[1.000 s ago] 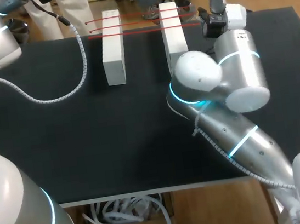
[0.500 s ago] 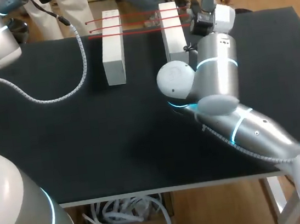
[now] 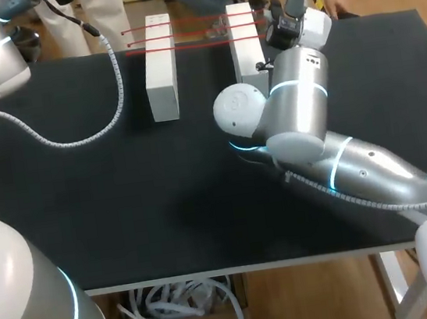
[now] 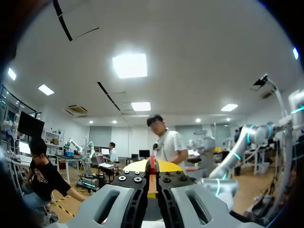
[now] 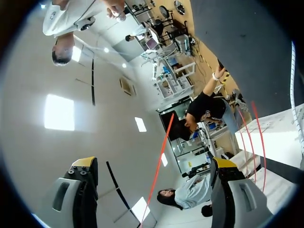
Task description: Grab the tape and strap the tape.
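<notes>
Black matte tabletop [image 3: 123,187] carries two white rectangular blocks [image 3: 160,68] standing near its far edge, with three thin red tapes [image 3: 197,32] stretched across their tops. At the far edge, beside the right-hand block [image 3: 244,41], the right gripper [image 5: 153,164] is spread wide. One red tape [image 5: 159,161] runs between its fingers, touching neither. The left gripper [image 4: 152,166] is off the table. Its yellow tips are pressed together, with a red sliver at the seam.

Three thin red tape strands [image 3: 198,43] stretch taut and parallel. They span two white blocks [image 3: 160,68] near the table's [image 3: 84,192] far edge.
</notes>
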Robot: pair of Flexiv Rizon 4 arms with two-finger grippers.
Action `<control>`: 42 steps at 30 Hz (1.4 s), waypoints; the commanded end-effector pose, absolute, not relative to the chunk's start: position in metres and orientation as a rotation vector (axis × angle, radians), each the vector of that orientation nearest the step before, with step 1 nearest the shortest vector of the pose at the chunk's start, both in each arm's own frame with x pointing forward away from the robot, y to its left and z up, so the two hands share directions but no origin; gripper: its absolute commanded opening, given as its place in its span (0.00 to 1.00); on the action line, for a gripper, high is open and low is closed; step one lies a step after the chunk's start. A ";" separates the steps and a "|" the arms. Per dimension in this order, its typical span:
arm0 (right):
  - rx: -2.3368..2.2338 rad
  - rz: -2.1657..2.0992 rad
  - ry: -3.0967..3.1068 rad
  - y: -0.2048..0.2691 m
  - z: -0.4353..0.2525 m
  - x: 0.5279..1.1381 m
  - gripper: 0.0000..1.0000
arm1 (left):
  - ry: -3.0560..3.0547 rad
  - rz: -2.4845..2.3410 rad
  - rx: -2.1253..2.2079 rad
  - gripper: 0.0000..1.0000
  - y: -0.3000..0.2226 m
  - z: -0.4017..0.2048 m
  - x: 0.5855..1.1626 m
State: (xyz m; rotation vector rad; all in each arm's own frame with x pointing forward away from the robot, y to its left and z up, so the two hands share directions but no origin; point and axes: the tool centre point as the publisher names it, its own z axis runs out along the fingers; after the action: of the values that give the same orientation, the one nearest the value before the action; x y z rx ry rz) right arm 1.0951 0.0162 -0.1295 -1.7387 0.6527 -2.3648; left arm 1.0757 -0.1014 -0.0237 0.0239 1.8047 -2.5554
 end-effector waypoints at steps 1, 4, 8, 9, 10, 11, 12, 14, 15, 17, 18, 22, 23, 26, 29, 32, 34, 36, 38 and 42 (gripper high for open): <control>-1.754 -2.348 0.665 0.016 -0.128 1.094 1.00 | 1.803 -2.555 0.023 0.00 -0.101 -0.024 1.075; -1.739 -2.352 0.673 0.014 -0.126 1.094 1.00 | 1.803 -2.555 0.023 0.00 -0.101 -0.024 1.075; -1.749 -2.355 0.670 0.010 -0.127 1.095 1.00 | 1.803 -2.555 0.023 0.00 -0.101 -0.024 1.075; -1.751 -2.359 0.669 0.008 -0.127 1.095 1.00 | 1.803 -2.555 0.023 0.00 -0.101 -0.024 1.075; -1.751 -2.367 0.671 0.007 -0.127 1.096 1.00 | 1.803 -2.555 0.023 0.00 -0.101 -0.024 1.075; -1.754 -2.376 0.668 0.005 -0.127 1.097 1.00 | 1.803 -2.555 0.023 0.00 -0.101 -0.024 1.075; -1.757 -2.383 0.666 0.003 -0.127 1.097 1.00 | 1.803 -2.555 0.023 0.00 -0.101 -0.024 1.075; -1.758 -2.399 0.657 0.000 -0.126 1.099 1.00 | 1.803 -2.555 0.023 0.00 -0.101 -0.024 1.075; -1.758 -2.407 0.651 -0.001 -0.126 1.100 1.00 | 1.803 -2.555 0.023 0.00 -0.101 -0.024 1.075; -1.763 -2.425 0.641 -0.003 -0.126 1.102 1.00 | 1.803 -2.555 0.023 0.00 -0.101 -0.024 1.075; -1.767 -2.431 0.638 -0.004 -0.126 1.104 1.00 | 1.803 -2.555 0.023 0.00 -0.101 -0.024 1.075; -1.794 -2.447 0.612 -0.007 -0.127 1.106 1.00 | 1.803 -2.555 0.023 0.00 -0.101 -0.024 1.075; -1.810 -2.441 0.606 -0.007 -0.128 1.106 1.00 | 1.803 -2.555 0.023 0.00 -0.101 -0.024 1.075; -1.860 -2.411 0.602 -0.007 -0.129 1.106 1.00 | 1.803 -2.555 0.023 0.00 -0.101 -0.024 1.075; -1.799 -2.354 0.661 -0.002 -0.126 1.106 1.00 | 1.803 -2.555 0.023 0.00 -0.101 -0.024 1.075; -1.776 -2.305 0.581 0.009 -0.126 1.105 1.00 | 1.803 -2.555 0.023 0.00 -0.101 -0.024 1.075; -1.765 -2.273 0.573 0.012 -0.127 1.103 1.00 | 1.803 -2.555 0.023 0.00 -0.101 -0.024 1.075; -1.751 -2.243 0.514 0.016 -0.127 1.102 1.00 | 1.803 -2.555 0.023 0.00 -0.101 -0.024 1.075; -1.748 -2.239 0.518 0.016 -0.127 1.100 1.00 | 1.803 -2.555 0.023 0.00 -0.101 -0.024 1.075; -1.782 -2.230 0.524 0.012 -0.133 1.098 1.00 | 1.803 -2.555 0.023 0.00 -0.101 -0.024 1.075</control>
State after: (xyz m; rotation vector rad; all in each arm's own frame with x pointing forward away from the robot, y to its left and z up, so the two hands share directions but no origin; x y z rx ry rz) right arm 1.1041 0.0219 -0.1351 -1.7531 0.5562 -2.2611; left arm 1.0757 -0.1014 -0.0237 0.0239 1.8047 -2.5554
